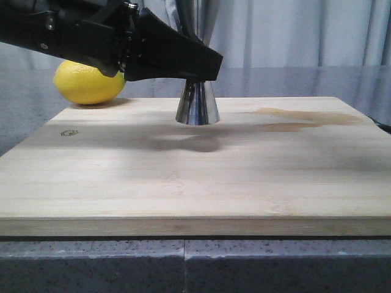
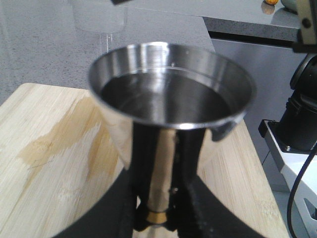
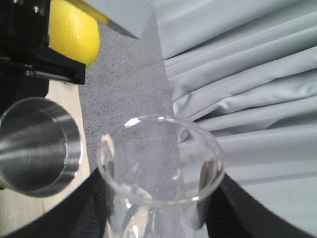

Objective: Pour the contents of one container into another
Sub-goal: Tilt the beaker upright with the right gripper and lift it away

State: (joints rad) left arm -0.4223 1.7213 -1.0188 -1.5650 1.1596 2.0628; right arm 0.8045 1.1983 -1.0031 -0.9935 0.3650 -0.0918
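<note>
One jigger (image 1: pixel 197 104) is held upright above the wooden board (image 1: pixel 195 177), toward its far edge. The left gripper (image 1: pixel 204 70) reaches in from the left at the height of the jigger's waist and hides that waist in the front view. In the left wrist view the black fingers (image 2: pixel 119 208) sit on either side of the narrow waist with the gold band (image 2: pixel 157 216) between them, closed on the jigger (image 2: pixel 171 99). The upper cup shows bare metal inside.

One beaker (image 3: pixel 158 173) shows in the right wrist view, clear glass, held between the dark fingers (image 3: pixel 237 208) of the right gripper (image 3: pixel 158 218), whose jaws press against its sides. Its mouth lies just beside the jigger's rim (image 3: pixel 37 148); I cannot tell whether the two touch. Whether any liquid is in the beaker I cannot tell. The beaker also appears faintly at the top of the left wrist view (image 2: pixel 99 17), beyond the jigger. The front view does not show it or the right gripper.

One lemon (image 1: pixel 88 82) lies just off the board's far left corner on the grey counter (image 1: pixel 24 110), partly behind the left arm. A brownish wet stain (image 1: pixel 299 119) spreads on the board to the right of the jigger. A small logo (image 1: pixel 68 132) is printed near the board's left edge. Grey curtains (image 1: pixel 293 30) hang behind.
</note>
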